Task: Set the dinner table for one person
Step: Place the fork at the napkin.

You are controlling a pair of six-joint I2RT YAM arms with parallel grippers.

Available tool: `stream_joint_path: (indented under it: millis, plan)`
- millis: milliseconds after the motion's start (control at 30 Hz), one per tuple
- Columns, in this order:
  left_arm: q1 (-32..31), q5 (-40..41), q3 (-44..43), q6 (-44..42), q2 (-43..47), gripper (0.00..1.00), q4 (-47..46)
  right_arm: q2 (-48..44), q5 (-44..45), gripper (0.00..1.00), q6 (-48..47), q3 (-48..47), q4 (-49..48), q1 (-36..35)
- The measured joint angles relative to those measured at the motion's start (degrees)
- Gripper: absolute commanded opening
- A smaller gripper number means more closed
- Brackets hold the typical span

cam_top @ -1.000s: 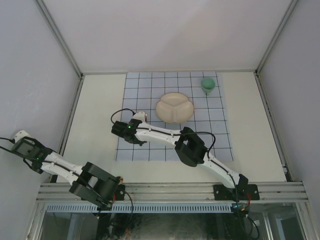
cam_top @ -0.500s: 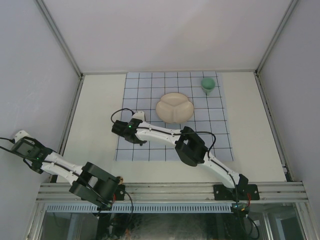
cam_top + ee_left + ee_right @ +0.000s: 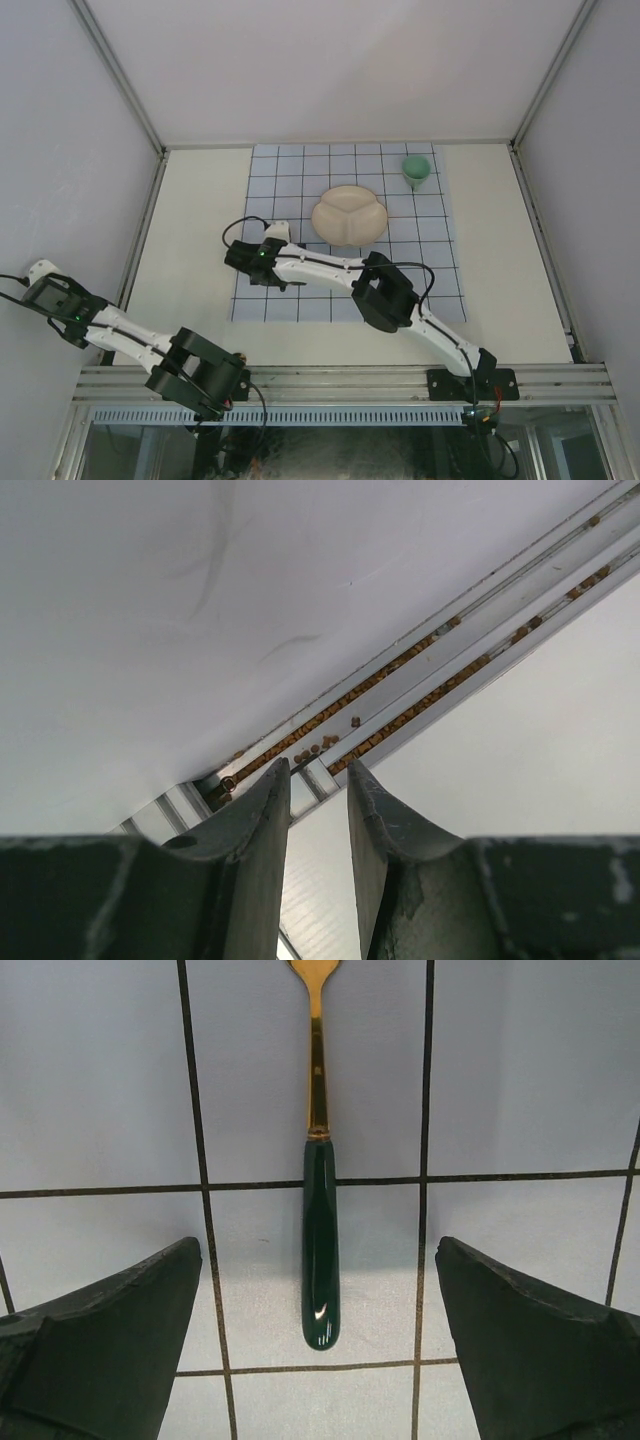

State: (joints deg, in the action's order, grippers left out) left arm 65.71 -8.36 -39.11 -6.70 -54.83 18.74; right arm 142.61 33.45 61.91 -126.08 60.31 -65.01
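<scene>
A utensil (image 3: 320, 1260) with a dark green handle and a gold neck lies flat on the pale-blue grid cloth (image 3: 520, 1070); its head runs out of the frame's top. My right gripper (image 3: 318, 1250) hovers over it, open wide, with one finger (image 3: 110, 1330) on each side of the handle and not touching it. From above, the right gripper (image 3: 262, 250) is over the cloth's left part, left of the cream divided plate (image 3: 348, 216). A green cup (image 3: 416, 170) stands at the cloth's far right corner. My left gripper (image 3: 45, 285) is off the dinner table (image 3: 200, 230), by the left wall.
The left gripper (image 3: 318, 770) points at the wall and a metal frame rail (image 3: 420, 680), its jaws slightly apart with nothing between them. The right arm's elbow (image 3: 385, 295) hangs over the cloth's near edge. Enclosure walls close in on the left, right and far sides.
The right gripper has opened over the green-handled utensil, and its wrist shifted slightly. The left arm's elbow moved a little to the right; its gripper stayed by the wall.
</scene>
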Motion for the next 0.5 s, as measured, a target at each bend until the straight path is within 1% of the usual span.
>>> stream_joint_path:
  millis: [133,233,367,500]
  plan:
    - [0.00,0.00,0.00,-0.20,1.29,0.34,0.44,-1.60,0.63,1.00,-0.33,1.88,-0.26,-0.92]
    - [0.00,-0.02,0.00,-0.37,1.92,0.34,0.81,-4.85,1.55,1.00,-1.44,5.07,-1.42,-2.32]
    - [0.04,-0.46,0.00,-0.37,2.19,0.33,1.01,-13.60,2.23,1.00,-4.46,13.27,-5.84,-4.96]
    - [0.17,-0.98,0.00,-0.11,1.92,0.33,1.09,-22.21,-0.09,1.00,-10.73,20.79,-12.13,-6.71]
